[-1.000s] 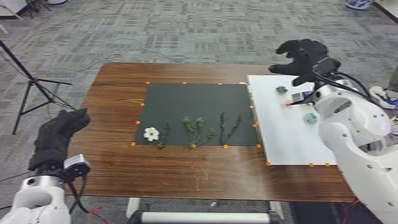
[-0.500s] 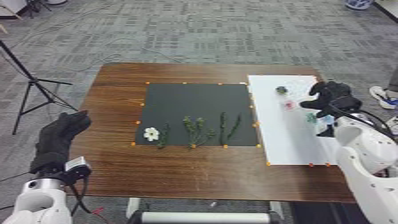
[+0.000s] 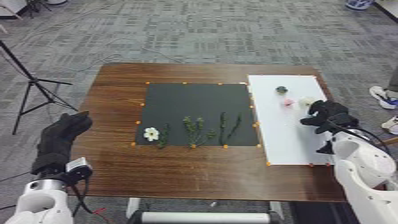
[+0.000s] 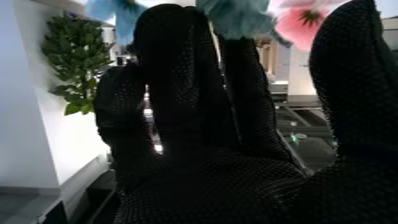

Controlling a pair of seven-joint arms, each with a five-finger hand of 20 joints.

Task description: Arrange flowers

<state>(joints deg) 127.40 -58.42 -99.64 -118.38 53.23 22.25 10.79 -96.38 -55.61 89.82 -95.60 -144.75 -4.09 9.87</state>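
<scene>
In the head view, my right hand [image 3: 330, 115] is over the right side of the white board [image 3: 284, 142], its fingers low over the surface. Close beyond it are a cream flower [image 3: 307, 100], a pink flower [image 3: 288, 103] and a dark green one [image 3: 282, 90]. Seen from the right wrist, the same hand [image 4: 204, 175] is part open, fingers curled, with light blue [image 4: 115, 12], teal [image 4: 238, 17] and pink [image 4: 306, 25] blooms past the fingertips. A white flower [image 3: 151, 133] and green stems [image 3: 194, 131] lie along the black mat's near edge. My left hand [image 3: 60, 135] is partly closed.
The black mat [image 3: 191, 100] lies on the brown table [image 3: 169, 175], left of the white board. Small orange markers line the mat and board edges. A black tripod [image 3: 33, 80] stands on the floor beyond the table's left side.
My right hand has come down and nearer from above the board's far right corner. The cream flower has come into sight, while the teal and blue ones are now covered. My left hand is nearly still.
</scene>
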